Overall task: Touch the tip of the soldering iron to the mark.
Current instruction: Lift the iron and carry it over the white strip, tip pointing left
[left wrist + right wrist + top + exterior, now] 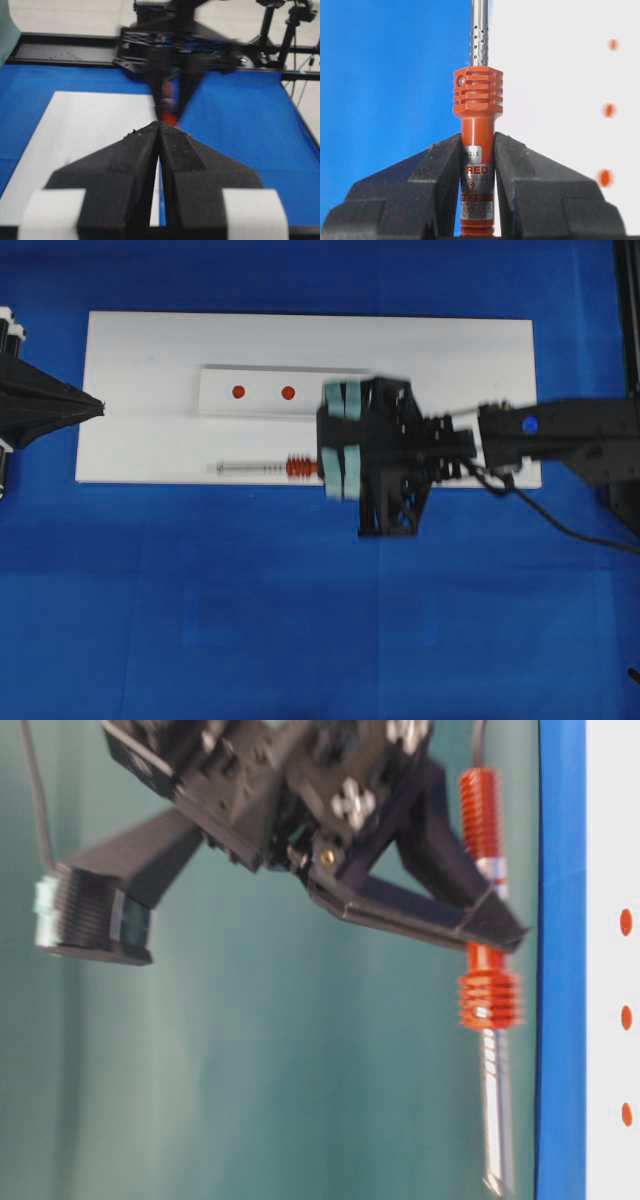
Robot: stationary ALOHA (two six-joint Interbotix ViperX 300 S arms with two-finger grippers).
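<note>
The soldering iron (477, 95) has a red-orange ribbed handle and a perforated metal shaft. My right gripper (477, 139) is shut on the handle just behind the ribbed collar. From overhead the soldering iron (290, 467) lies along the white board's front edge, shaft pointing left, with the right gripper (322, 466) over its handle. Red marks (238, 392) (288, 392) sit on a raised white strip behind the shaft, apart from it. In the right wrist view the marks (608, 110) lie to the right of the iron, and its tip is out of frame. My left gripper (98, 406) is shut and holds nothing.
The white board (140, 440) lies on a blue cloth (300, 620). The raised strip (215, 405) runs along the board's middle. The iron's black cord (560, 525) trails off to the right. The left gripper (159, 126) hovers at the board's left end, facing the right arm.
</note>
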